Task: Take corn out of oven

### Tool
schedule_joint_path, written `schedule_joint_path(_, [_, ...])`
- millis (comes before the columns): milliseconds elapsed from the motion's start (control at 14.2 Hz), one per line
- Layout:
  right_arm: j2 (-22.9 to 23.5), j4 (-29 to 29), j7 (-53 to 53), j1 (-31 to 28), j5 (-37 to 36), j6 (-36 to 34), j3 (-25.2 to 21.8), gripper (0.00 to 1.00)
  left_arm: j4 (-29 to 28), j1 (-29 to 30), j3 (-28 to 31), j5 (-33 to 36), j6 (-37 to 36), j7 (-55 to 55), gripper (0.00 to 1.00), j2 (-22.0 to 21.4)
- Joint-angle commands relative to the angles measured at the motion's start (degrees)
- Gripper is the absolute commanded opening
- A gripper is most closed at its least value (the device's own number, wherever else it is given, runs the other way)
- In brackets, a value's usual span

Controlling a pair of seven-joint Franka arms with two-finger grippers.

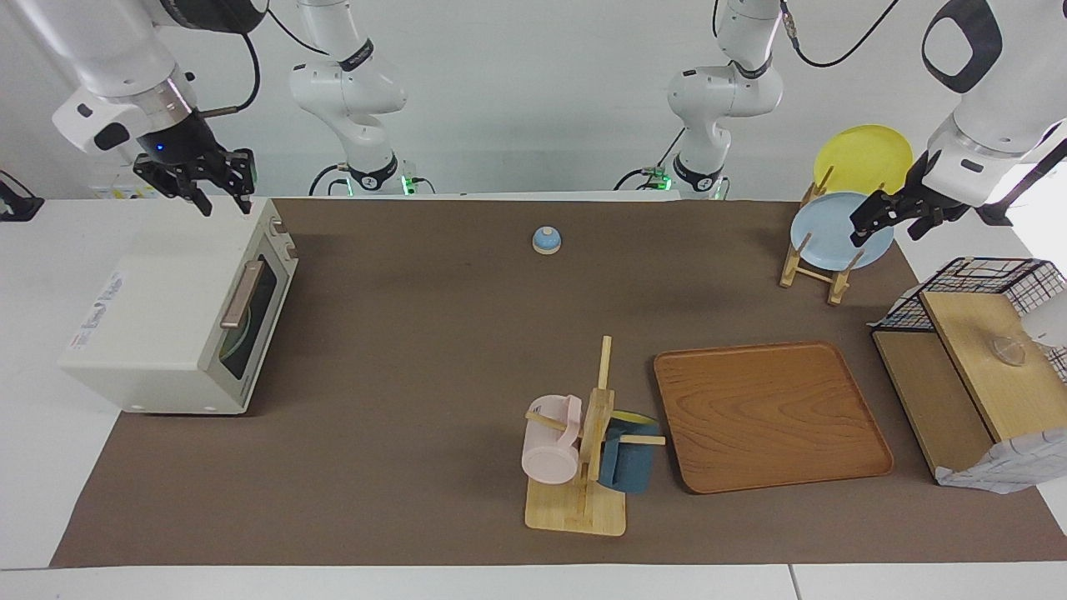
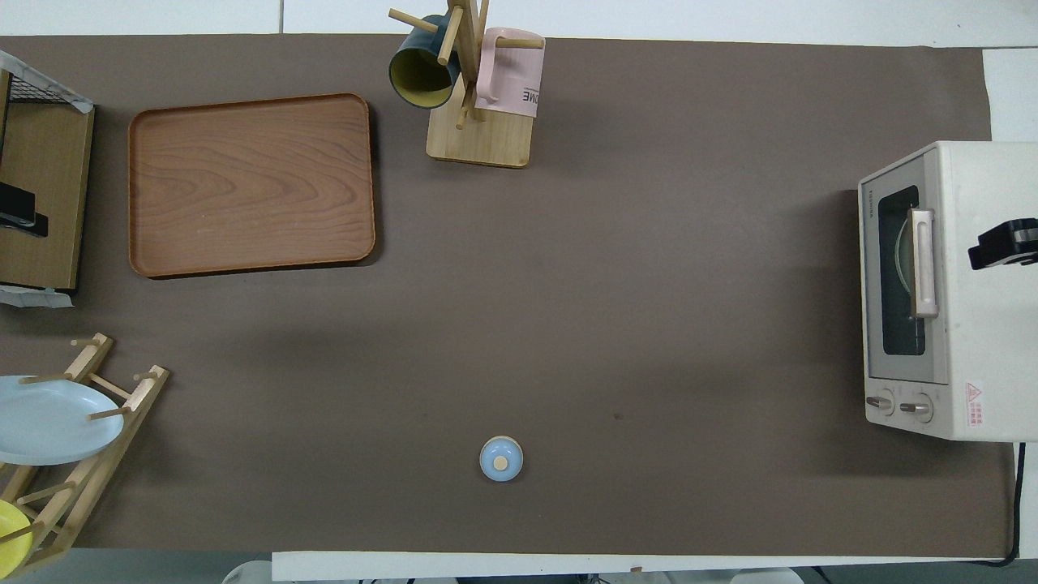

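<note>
The cream-white oven stands at the right arm's end of the table, its dark glass door shut, tan bar handle across it. It also shows in the overhead view. No corn shows in either view; only a round rim is dimly visible through the glass. My right gripper hangs open and empty over the oven's top, above its middle; it also shows in the overhead view. My left gripper is open and empty over the wire basket.
A wooden tray lies beside a mug tree with a pink and a dark blue mug. A small blue lid sits near the robots. The rack holds a blue and a yellow plate. A black wire basket with wooden boards stands at the left arm's end.
</note>
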Motion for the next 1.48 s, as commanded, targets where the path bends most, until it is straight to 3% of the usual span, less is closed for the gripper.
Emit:
schedule_joint_path(0, [-0.7, -6.0, -0.3, -0.5, -3.4, 5.5, 0.3, 0.00, -1.1, 0.4, -0.1, -0.2, -0.6, 0.1, 1.00, -1.2])
schedule_joint_path(353, [5.4, -6.6, 5.3, 0.3, -9.0, 8.6, 0.4, 0.00, -1.1, 0.4, -0.1, -0.2, -0.6, 0.1, 1.00, -1.2])
schedule_joint_path(706, [6.0, -12.7, 7.5, 1.1, -12.1, 14.3, 0.4, 0.00, -1.1, 0.4, -0.1, -0.2, -0.6, 0.1, 1.00, -1.2])
schedule_joint_path(1129, [6.6, -15.1, 8.4, 1.5, -14.1, 17.6, 0.4, 0.00, -1.1, 0.4, -0.1, -0.2, -0.6, 0.1, 1.00, -1.2])
schedule_joint_path(1412, [9.3, -15.1, 13.8, 5.5, -13.5, 20.8, 0.5, 0.00, -1.1, 0.4, -0.1, -0.2, -0.6, 0.1, 1.00, -1.2])
